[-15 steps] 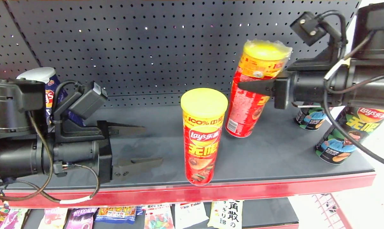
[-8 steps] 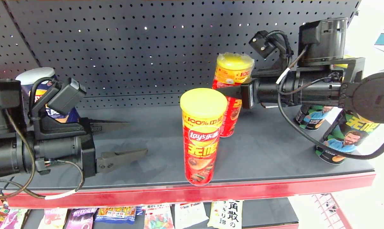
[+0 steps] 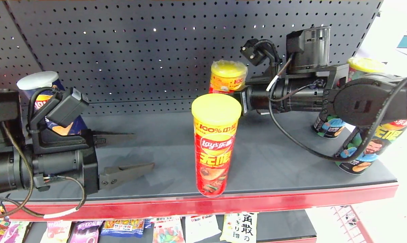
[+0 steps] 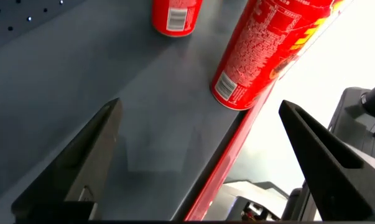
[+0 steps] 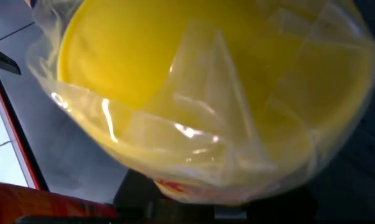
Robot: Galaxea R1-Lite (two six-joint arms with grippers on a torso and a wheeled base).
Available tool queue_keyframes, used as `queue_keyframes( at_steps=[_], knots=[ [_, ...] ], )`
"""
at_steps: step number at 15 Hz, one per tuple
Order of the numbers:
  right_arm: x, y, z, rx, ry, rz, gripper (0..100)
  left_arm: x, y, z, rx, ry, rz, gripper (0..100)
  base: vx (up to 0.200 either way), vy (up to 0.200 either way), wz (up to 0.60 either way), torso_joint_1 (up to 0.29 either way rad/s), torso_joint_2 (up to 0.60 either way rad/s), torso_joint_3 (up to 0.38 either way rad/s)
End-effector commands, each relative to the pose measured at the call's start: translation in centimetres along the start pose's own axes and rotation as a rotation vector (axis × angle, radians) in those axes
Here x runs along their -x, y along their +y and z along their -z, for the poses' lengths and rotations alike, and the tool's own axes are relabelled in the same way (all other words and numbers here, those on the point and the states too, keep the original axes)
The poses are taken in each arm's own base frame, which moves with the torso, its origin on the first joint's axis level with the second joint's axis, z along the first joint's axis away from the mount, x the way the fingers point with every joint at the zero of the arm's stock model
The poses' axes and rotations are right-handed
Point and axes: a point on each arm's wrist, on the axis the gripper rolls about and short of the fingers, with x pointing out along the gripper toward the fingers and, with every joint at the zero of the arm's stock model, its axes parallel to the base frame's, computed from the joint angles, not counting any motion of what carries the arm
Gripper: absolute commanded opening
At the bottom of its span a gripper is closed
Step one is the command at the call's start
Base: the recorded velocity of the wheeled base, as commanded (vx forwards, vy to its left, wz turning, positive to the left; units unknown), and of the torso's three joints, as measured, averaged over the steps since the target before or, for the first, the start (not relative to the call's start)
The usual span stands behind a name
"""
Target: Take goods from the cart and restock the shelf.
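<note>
Red crisp tube with film-wrapped yellow lid (image 3: 227, 77) stands upright at the back of the grey metal shelf (image 3: 274, 158), clamped in my right claw (image 3: 240, 98); my left claw (image 3: 142, 150) gapes wide and empty off to the left.

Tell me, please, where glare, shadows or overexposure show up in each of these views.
Head view: past the right end of the shelf, all is blown out white, and the left claw casts a soft shadow on the deck. Left wrist view: washed-out white past the shelf's red lip. Right wrist view: bright glints on the film of the wrapped can.
</note>
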Motion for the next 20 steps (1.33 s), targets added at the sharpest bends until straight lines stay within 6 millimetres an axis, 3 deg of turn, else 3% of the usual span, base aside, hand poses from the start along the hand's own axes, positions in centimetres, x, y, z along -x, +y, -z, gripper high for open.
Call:
queue_keyframes(
  at_steps=[1, 4, 5, 8, 13, 16, 20],
  knots=[
    [-0.3, 0.1, 0.1, -0.002, 0.004, -0.004, 0, -0.1, 0.1, 0.0, 0.001, 0.002, 0.002, 100, 0.000, 0.000, 0.00, 0.000, 0.00, 0.000],
    [0.0, 0.2, 0.0, -0.026, 0.003, -0.004, 0, -0.2, 0.1, 0.1, 0.005, 0.007, 0.004, 100, 0.000, 0.000, 0.00, 0.000, 0.00, 0.000],
    [0.1, 0.2, 0.0, -0.026, 0.003, -0.004, 100, -0.3, 0.1, 0.2, 0.007, 0.009, 0.004, 100, 0.000, 0.000, 0.00, 0.000, 0.00, 0.000],
    [0.7, 0.4, -0.1, -0.027, 0.002, 0.001, 100, -0.3, 0.2, 0.2, 0.008, 0.010, 0.005, 100, 0.000, 0.000, 0.00, 0.000, 0.00, 0.000],
    [4.0, 1.3, -0.5, -0.031, -0.004, 0.048, 100, -0.4, 0.1, 0.2, -0.004, 0.013, 0.008, 100, 0.000, 0.000, 0.00, 0.000, 0.00, 0.000],
    [6.4, 1.3, 0.4, -0.049, 0.021, 0.105, 100, -1.0, 0.2, 0.4, -0.015, 0.026, 0.014, 100, 0.000, 0.000, 0.00, 0.000, 0.00, 0.000],
    [10.5, 2.8, 2.3, -0.058, 0.051, 0.128, 100, -2.3, 0.2, 0.8, -0.030, 0.058, 0.041, 100, 0.000, 0.000, 0.00, 0.000, 0.00, 0.000]
  ],
)
